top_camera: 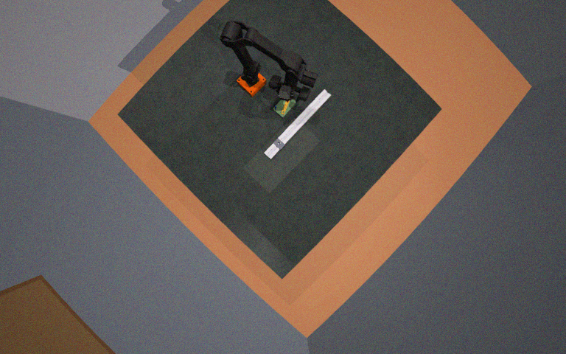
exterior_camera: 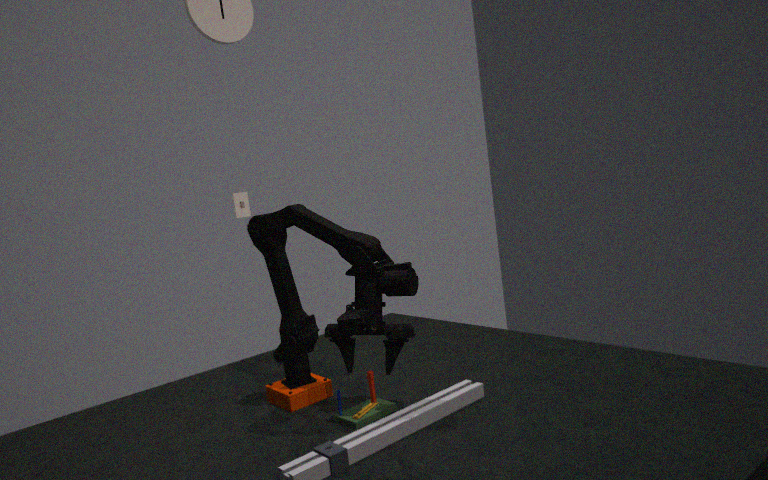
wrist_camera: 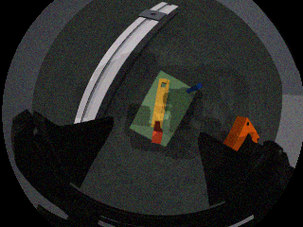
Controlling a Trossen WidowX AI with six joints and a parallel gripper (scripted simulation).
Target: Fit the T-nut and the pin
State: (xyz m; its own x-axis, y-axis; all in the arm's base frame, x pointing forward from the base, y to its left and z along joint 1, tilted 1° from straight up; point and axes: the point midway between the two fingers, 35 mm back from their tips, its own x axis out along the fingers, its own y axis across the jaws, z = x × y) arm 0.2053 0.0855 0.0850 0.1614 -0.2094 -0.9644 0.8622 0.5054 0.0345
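Two jaws (exterior_camera: 368,373) wide open | above green tray (top_camera: 281,112) (exterior_camera: 347,419) (wrist_camera: 179,119) | rail (top_camera: 300,121) (exterior_camera: 415,419) (wrist_camera: 110,70) beside

The top view looks down from high above the bench (top_camera: 356,184), far enough back to take in its orange border and the floor, with the bench turned cornerwise. The exterior view stands off to one side, looking across the bench at a shallow downward slant towards two walls; the near end of the rail (top_camera: 304,117) (exterior_camera: 415,422) (wrist_camera: 111,66) lies low in it. The wrist view is the nearest, looking down past the claw (exterior_camera: 369,373) (wrist_camera: 157,130) at the tray (top_camera: 281,112) (exterior_camera: 349,418) (wrist_camera: 182,106), its wide lens bending the rail. Top and exterior share the whole arm (top_camera: 270,46) (exterior_camera: 323,228).
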